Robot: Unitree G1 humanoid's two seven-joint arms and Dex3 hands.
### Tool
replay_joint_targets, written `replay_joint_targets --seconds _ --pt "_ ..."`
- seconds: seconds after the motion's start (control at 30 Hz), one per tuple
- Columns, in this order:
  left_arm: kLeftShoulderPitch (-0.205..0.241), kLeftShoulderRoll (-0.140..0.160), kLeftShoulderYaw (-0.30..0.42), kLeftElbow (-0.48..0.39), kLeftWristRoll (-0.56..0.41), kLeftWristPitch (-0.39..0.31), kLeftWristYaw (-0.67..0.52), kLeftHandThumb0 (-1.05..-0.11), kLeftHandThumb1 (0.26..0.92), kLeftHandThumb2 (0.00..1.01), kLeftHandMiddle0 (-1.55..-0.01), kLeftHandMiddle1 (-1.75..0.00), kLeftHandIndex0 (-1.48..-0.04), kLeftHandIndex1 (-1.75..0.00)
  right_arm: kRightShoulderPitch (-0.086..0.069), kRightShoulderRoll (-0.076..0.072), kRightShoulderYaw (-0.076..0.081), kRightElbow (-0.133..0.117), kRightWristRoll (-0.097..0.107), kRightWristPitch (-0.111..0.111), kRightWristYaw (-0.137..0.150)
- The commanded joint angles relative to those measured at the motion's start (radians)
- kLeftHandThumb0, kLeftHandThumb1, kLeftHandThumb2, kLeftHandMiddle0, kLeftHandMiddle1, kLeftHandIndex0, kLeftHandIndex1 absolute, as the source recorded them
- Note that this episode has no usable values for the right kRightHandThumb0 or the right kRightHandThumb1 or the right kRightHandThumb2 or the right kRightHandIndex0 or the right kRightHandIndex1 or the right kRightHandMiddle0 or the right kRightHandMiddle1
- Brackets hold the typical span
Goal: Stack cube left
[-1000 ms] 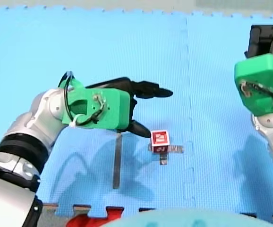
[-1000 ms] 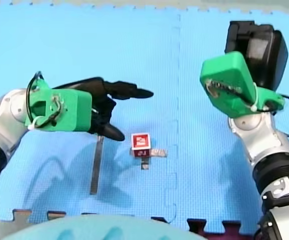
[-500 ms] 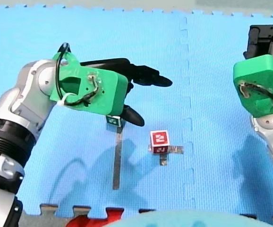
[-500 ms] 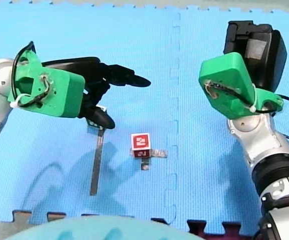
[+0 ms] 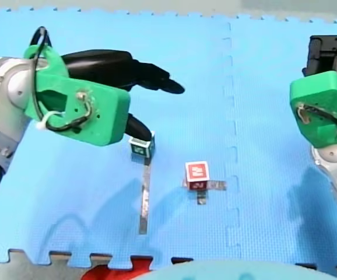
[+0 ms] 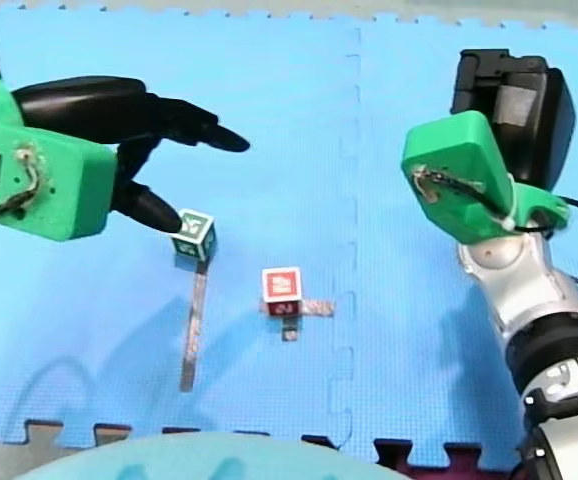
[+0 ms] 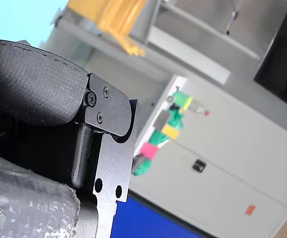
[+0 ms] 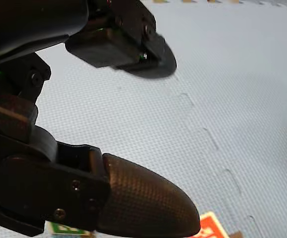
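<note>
A green cube (image 5: 141,146) with a white patterned top stands on the blue mat at the far end of a grey tape strip (image 5: 144,198). A red cube (image 5: 196,172) sits to its right on a small tape cross. My left hand (image 5: 160,111) is open and hovers over the mat's left side on its green mount. Its lower fingertip (image 6: 164,214) is right beside the green cube's left edge, and contact cannot be judged. In the second wrist view, both the green cube (image 8: 64,229) and the red cube (image 8: 210,226) peek out below a black fingertip (image 8: 148,206). My right hand (image 6: 509,90) is raised at the far right.
The blue foam mat (image 5: 262,87) stretches across the scene, with a seam (image 5: 232,116) running front to back right of the cubes. Its jagged front edge (image 5: 98,258) borders the near side. The first wrist view looks out at grey cabinets (image 7: 218,144).
My left hand has lifted and drawn back to the left, uncovering the green cube, which stays put at the end of the tape strip. The red cube and right arm have barely moved.
</note>
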Motion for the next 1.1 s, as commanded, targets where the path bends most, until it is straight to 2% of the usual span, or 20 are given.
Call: replay_joint_targets --seconds 0.0,0.23,0.4,0.57,0.7,0.87,1.07 --pt "-0.037 -0.016 0.041 0.263 -0.031 -0.059 0.112 -1.048 0.903 0.02 -0.92 -1.75 -0.67 -0.03 0.017 -0.018 0.001 -0.002 -0.008 -0.019 -0.015" --pt "-0.053 -0.031 0.095 0.449 -0.072 -0.132 0.212 -1.048 0.907 0.01 -0.92 -1.75 -0.64 -0.01 0.037 -0.036 -0.004 -0.014 -0.001 -0.041 -0.002" --pt "-0.067 -0.041 0.103 0.477 -0.084 -0.114 0.224 -1.048 0.892 0.0 -0.91 -1.75 -0.68 -0.02 0.053 -0.054 -0.011 -0.021 0.008 -0.068 0.02" --pt "-0.064 -0.062 0.113 0.494 -0.096 -0.144 0.274 -1.048 0.851 0.0 -0.91 -1.75 -0.69 -0.02 0.066 -0.07 -0.019 -0.023 0.018 -0.097 0.044" --pt "-0.068 -0.078 0.119 0.531 -0.1 -0.16 0.325 -1.048 0.842 0.0 -0.91 -1.75 -0.7 -0.02 0.074 -0.083 -0.023 -0.025 0.019 -0.111 0.06" --pt "-0.088 -0.084 0.12 0.585 -0.089 -0.167 0.387 -1.048 0.838 0.0 -0.9 -1.75 -0.7 -0.02 0.081 -0.098 -0.025 -0.028 0.014 -0.124 0.069" --pt "-0.116 -0.08 0.111 0.619 -0.072 -0.125 0.388 -1.048 0.829 0.0 -0.77 -1.7 -0.54 0.0 0.084 -0.105 -0.025 -0.023 0.01 -0.148 0.07"
